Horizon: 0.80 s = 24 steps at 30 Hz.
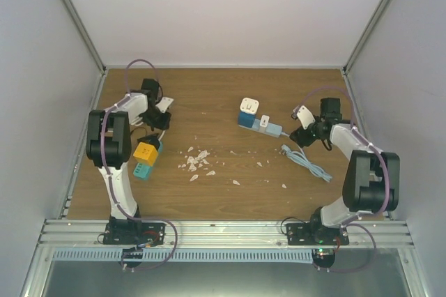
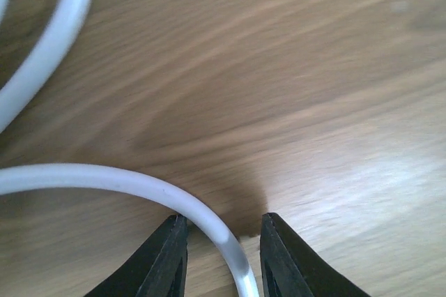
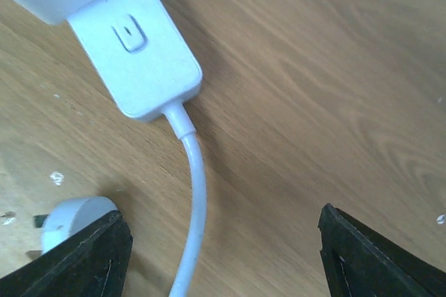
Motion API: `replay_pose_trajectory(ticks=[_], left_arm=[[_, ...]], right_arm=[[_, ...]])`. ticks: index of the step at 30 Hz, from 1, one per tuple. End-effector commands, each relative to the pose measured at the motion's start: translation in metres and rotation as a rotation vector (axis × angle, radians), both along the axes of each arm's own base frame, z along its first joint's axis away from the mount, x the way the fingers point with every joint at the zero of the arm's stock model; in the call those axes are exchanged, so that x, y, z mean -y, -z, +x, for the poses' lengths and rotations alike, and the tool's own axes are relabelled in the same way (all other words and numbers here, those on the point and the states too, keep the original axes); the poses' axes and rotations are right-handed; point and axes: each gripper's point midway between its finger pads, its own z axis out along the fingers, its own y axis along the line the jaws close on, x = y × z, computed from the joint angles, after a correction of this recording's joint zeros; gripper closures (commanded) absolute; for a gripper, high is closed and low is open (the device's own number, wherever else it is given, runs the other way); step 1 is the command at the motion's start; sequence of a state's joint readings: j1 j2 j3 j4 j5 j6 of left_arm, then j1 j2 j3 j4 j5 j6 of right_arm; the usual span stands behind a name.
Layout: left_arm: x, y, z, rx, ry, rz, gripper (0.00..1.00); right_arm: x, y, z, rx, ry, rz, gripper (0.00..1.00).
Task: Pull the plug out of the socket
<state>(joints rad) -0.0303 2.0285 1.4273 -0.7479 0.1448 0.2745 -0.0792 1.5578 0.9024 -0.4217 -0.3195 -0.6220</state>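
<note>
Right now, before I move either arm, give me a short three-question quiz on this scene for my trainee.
1. True or false: the white cord runs between the right gripper's wide-open fingers.
2. What passes between the left gripper's fingers? A) white cable B) yellow block C) nothing
3. Which arm is nearer the power strip carrying the white plug?
Key: 1 true; 2 A; 3 right.
</note>
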Motion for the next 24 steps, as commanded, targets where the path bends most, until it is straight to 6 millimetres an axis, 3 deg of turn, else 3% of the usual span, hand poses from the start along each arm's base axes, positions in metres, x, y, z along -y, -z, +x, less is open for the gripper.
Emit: replay_pose_trajectory(ticks=[1,14,24], left_arm=[[0.055,0.012,-0.016,-0.041,0.189,-0.062,0.69],[0.142,0.022,-0.078,-0.083,0.549,-0.070,0.69],[0.178,0.013,-0.152,-0.115,0.803,-0.146,0.69]], right_arm=[[-0.008,-0.034,-0.001,0.054,-0.031,0.055,0.24],[-0.013,-0.087,-0.009,0.152,-0.024,0.108,0.17],[-0.005,-0.108,-0.011,0.193,-0.002,0.129,0.15]])
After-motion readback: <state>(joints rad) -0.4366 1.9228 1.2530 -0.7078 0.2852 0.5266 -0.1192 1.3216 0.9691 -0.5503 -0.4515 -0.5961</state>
